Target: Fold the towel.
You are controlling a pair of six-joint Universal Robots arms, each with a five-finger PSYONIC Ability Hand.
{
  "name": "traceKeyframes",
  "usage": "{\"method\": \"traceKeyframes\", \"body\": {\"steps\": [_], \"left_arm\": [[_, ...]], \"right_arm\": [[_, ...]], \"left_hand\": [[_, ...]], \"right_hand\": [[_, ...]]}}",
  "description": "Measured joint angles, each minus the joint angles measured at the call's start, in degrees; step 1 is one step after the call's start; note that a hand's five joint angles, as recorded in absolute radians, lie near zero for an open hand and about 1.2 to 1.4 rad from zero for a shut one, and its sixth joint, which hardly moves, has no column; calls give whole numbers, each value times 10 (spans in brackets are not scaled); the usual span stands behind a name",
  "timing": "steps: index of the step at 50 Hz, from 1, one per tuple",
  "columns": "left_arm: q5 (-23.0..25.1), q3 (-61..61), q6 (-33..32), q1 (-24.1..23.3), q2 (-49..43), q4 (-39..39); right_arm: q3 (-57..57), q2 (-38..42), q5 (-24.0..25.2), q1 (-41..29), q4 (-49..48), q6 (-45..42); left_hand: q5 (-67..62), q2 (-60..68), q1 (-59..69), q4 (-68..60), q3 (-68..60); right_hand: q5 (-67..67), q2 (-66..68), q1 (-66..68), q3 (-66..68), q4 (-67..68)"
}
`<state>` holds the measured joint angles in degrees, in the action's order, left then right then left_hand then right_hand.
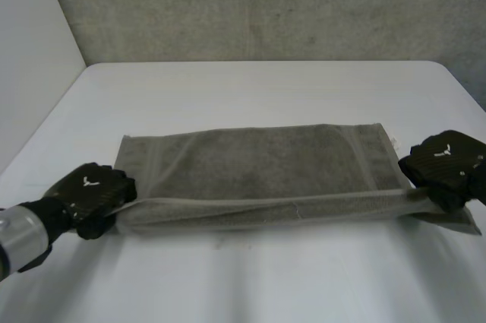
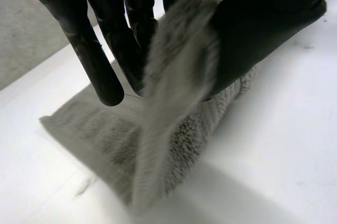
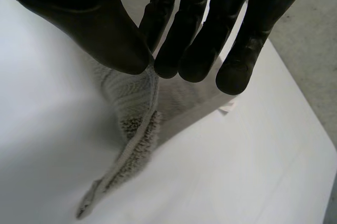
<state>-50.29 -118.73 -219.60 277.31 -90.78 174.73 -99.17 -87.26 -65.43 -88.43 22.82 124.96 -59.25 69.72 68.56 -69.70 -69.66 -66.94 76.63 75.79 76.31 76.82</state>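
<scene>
The towel [image 1: 258, 163] is spread across the nearer half of the white table [image 1: 258, 87], its long sides running from left to right. Its far part lies flat on the surface, while the near long edge is raised off the table and drawn into a fairly straight, taut line between the two hands. That tension is what keeps the lifted edge from sagging in the middle, so the fold can be laid down evenly.

The near left corner is clamped by the left hand [image 1: 91, 190]: in the left wrist view the cloth is seen passing between the thumb [image 2: 263, 29] and the straight fingers [image 2: 100, 66], pinched there, with the rest of the towel trailing down to the table below. The near right corner is gripped likewise by the right hand [image 1: 448, 163]; in the right wrist view the thumb [image 3: 100, 34] and fingertips [image 3: 189, 55] are pressed together on the edge, and a short tail of cloth hangs beneath them.

Both corners being held, the right one higher than the left, the step in hand is judged to be the first fold, with the near edge to be carried over onto the far one. A slipping corner is the likeliest fault.
</scene>
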Motion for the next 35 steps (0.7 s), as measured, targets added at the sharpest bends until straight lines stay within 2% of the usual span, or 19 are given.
{"method": "traceKeyframes", "body": {"steps": [8, 18, 24, 35], "left_arm": [[-31, 116, 50, -53, -149, 29], [-129, 337, 148, -104, -305, 78], [-161, 450, 170, -129, -387, 86], [-211, 617, 169, -161, -517, 64]], "right_arm": [[68, 114, -12, -30, -106, 0], [212, 289, -50, -102, -256, -22], [305, 381, -59, -127, -285, -30], [467, 521, -81, -148, -285, -28]], "left_hand": [[0, 0, 0, 0, 0], [-1, 0, 0, 0, 0], [-2, 0, 2, 0, 0], [-2, 0, 3, -1, 0]], "right_hand": [[0, 0, 0, 0, 0], [-6, 0, 0, 0, 0], [-10, 0, 0, 0, 0], [-11, 0, 0, 0, 0]]}}
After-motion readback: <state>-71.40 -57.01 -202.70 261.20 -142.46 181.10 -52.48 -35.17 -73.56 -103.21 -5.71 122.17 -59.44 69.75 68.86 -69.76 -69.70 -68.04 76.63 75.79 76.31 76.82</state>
